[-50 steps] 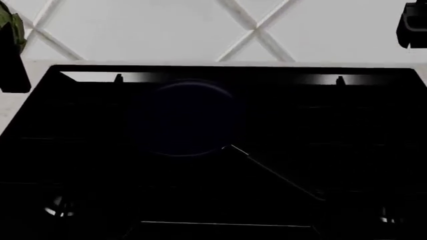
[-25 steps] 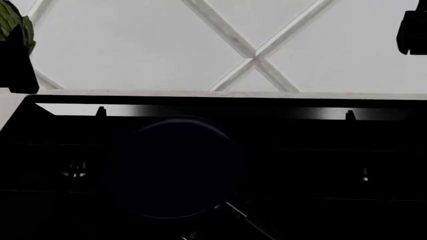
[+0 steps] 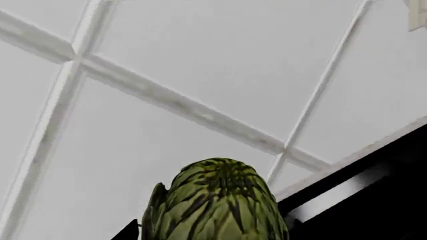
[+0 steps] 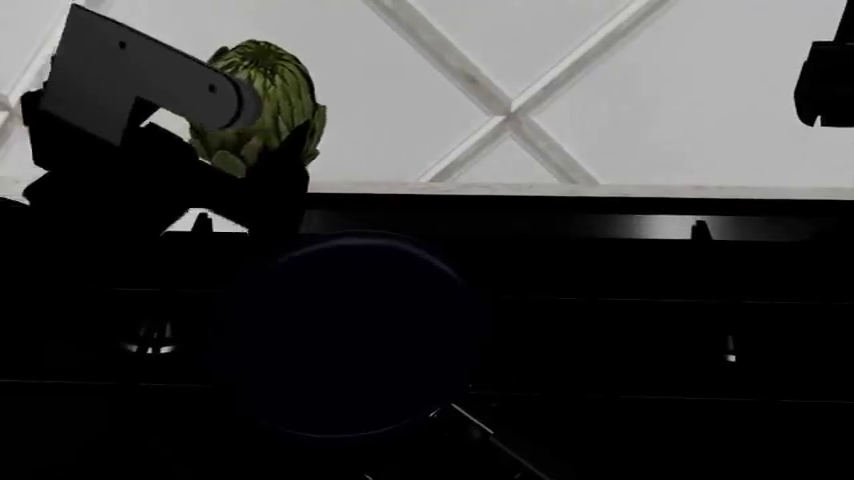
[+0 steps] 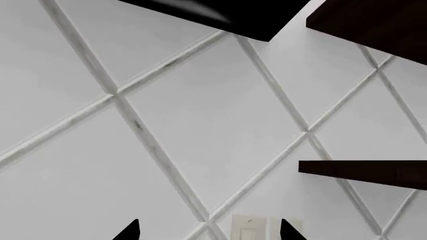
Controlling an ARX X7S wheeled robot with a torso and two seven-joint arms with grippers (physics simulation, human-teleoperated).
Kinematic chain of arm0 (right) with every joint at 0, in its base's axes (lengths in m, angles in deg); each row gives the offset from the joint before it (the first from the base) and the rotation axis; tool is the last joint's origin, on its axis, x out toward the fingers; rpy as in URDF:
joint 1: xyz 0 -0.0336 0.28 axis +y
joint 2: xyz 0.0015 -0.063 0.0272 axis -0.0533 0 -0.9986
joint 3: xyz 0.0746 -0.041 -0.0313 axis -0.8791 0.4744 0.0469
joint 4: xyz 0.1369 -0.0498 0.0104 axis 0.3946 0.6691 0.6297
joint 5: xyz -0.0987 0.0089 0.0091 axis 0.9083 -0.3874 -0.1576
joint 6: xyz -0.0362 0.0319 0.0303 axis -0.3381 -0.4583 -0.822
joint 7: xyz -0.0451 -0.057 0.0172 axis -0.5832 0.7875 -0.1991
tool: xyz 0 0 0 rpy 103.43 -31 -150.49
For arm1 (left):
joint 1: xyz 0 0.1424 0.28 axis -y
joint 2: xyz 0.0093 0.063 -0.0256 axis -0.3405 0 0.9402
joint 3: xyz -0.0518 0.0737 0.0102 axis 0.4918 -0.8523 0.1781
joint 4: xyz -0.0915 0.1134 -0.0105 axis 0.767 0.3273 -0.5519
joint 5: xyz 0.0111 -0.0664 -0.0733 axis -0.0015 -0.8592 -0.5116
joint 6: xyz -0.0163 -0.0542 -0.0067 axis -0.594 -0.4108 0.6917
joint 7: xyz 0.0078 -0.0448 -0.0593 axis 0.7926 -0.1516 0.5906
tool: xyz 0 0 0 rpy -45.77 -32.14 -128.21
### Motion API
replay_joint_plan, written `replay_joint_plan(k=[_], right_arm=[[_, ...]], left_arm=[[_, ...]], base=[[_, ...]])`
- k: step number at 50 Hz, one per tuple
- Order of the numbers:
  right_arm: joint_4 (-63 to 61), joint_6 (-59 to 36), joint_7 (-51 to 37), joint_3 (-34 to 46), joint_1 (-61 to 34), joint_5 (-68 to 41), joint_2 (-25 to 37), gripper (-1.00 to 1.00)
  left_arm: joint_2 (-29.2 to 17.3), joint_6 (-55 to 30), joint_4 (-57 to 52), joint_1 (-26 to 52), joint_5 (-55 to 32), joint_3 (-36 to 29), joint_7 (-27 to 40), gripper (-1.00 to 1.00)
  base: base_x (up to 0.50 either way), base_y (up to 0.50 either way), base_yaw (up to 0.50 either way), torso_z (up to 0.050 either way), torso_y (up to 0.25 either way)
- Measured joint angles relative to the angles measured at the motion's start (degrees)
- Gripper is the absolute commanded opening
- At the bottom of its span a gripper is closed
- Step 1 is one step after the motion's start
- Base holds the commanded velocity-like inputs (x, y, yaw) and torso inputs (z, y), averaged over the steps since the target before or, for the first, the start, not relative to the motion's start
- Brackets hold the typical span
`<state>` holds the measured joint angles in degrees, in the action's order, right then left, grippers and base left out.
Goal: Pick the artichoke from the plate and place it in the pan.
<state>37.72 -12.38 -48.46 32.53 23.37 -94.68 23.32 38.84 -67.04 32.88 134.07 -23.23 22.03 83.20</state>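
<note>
My left gripper (image 4: 274, 140) is shut on the green artichoke (image 4: 260, 100) and holds it in the air above the back left of the cooktop, up and left of the pan. The artichoke fills the lower middle of the left wrist view (image 3: 217, 202), between the dark fingertips (image 3: 130, 231). The black pan (image 4: 350, 335) sits on the cooktop, its thin handle (image 4: 483, 438) pointing to the front right. My right gripper (image 5: 208, 231) is open and empty, raised at the far right of the head view (image 4: 825, 75). The plate is out of view.
The black glass cooktop (image 4: 641, 330) fills the lower half of the head view. A white wall with diagonal tile lines (image 4: 534, 90) stands behind it. Dark shelves (image 5: 363, 172) and a wall switch (image 5: 250, 227) show in the right wrist view.
My left arm has swung in from the left edge toward the middle with the artichoke, which now hangs nearer the pan. The view has held still and the right gripper has sunk slightly over the last half second.
</note>
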Motion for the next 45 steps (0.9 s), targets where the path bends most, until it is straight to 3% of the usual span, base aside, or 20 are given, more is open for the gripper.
replay_joint_plan(k=[13,45], right_arm=[[-0.69,0.8,-0.79,-1.4,2.56,-0.24,0.25,1.0],[-0.98,1.5,-2.19,-2.74,4.36,-2.85,1.33,1.0]], left_arm=[[0.82,0.54,-1.37,-0.89,0.7,-8.35,-4.78,-1.0],[-2.25,-4.91,-8.59,-7.41,-3.76,-9.46,-2.63,-1.0]], base=[[0.0,0.0,0.0,0.0,0.001],[0.0,0.0,0.0,0.0,0.001]])
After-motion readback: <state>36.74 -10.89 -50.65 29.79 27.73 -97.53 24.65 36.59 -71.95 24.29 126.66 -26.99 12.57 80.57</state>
